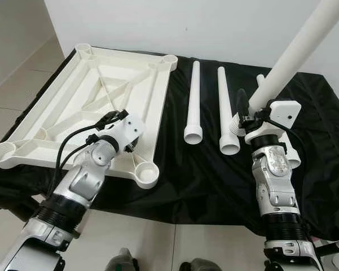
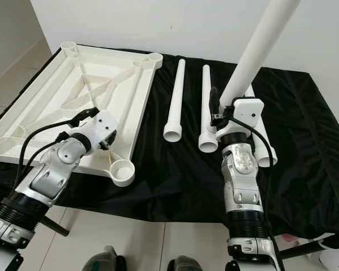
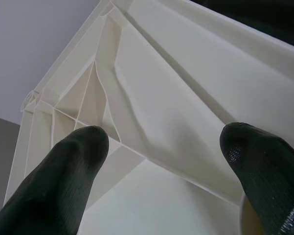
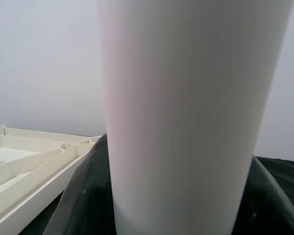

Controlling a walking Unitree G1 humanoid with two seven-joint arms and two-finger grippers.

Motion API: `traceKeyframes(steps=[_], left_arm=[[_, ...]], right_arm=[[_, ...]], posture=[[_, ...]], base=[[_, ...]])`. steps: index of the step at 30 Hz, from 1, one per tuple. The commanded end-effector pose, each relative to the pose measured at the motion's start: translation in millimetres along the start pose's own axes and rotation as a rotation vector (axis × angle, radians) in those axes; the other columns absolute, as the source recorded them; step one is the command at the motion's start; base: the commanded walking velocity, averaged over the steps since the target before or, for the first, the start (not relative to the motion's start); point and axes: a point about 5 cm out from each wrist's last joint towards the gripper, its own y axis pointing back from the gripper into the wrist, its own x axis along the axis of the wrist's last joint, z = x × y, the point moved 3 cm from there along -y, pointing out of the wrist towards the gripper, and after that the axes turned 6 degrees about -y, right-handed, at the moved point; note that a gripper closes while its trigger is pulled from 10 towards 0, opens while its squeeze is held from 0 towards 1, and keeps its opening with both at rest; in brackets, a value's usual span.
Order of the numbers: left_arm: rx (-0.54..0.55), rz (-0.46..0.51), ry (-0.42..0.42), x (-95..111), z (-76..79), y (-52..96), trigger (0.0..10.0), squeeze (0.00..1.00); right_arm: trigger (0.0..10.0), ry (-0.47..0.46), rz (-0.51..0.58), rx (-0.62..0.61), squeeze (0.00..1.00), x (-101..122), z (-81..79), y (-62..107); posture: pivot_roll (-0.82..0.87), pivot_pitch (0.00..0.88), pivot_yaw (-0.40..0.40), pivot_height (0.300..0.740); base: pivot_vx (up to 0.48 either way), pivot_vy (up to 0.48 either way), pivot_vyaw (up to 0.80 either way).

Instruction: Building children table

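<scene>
The white tabletop (image 1: 56, 107) lies upside down on the left of a black cloth, ribs facing up. My left gripper (image 3: 166, 141) hovers open over its near right part, close to the corner socket (image 1: 147, 171); both black fingertips (image 3: 83, 147) frame a rib. My right gripper (image 1: 250, 108) is shut on a white table leg (image 1: 296, 51), lifted and slanting up to the right. In the right wrist view this leg (image 4: 186, 122) stands between the fingers. Two more legs (image 1: 194, 101) (image 1: 225, 107) lie side by side on the cloth. A third leg (image 2: 266, 152) lies partly behind my right arm.
The black cloth (image 1: 203, 175) covers a low surface whose near edge runs just before my arms. A white wall (image 1: 214, 22) stands behind it. Light floor tiles (image 1: 152, 243) lie below, with my feet at the bottom of the view.
</scene>
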Motion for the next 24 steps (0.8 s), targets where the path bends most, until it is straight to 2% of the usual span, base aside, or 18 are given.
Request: traceKeyframes(steps=[1,8,9,24], left_arm=[[-0.066,0.025,-0.017,8,10.1,-0.7,10.0,0.0],[-0.095,0.056,-0.018,19,20.1,-4.2,10.0,0.0],[-0.102,0.074,-0.015,27,23.2,-8.1,10.0,0.0],[-0.129,0.138,-0.015,59,32.5,-24.5,10.0,0.0]], right_arm=[[10.0,0.0,0.01,-0.006,0.0,4,1.0,-0.4],[10.0,0.002,0.014,-0.01,0.0,5,1.6,-0.9],[10.0,0.001,0.016,-0.011,0.0,6,1.6,-1.0],[10.0,-0.003,0.011,-0.017,0.0,5,0.9,0.2]], posture=[[-0.01,0.004,-0.001,0.74],[-0.02,0.0,0.004,0.74],[-0.02,0.0,0.004,0.74],[-0.03,0.009,0.01,0.74]], base=[[0.0,0.0,0.0],[0.0,0.0,0.0],[0.0,0.0,0.0],[0.0,0.0,0.0]])
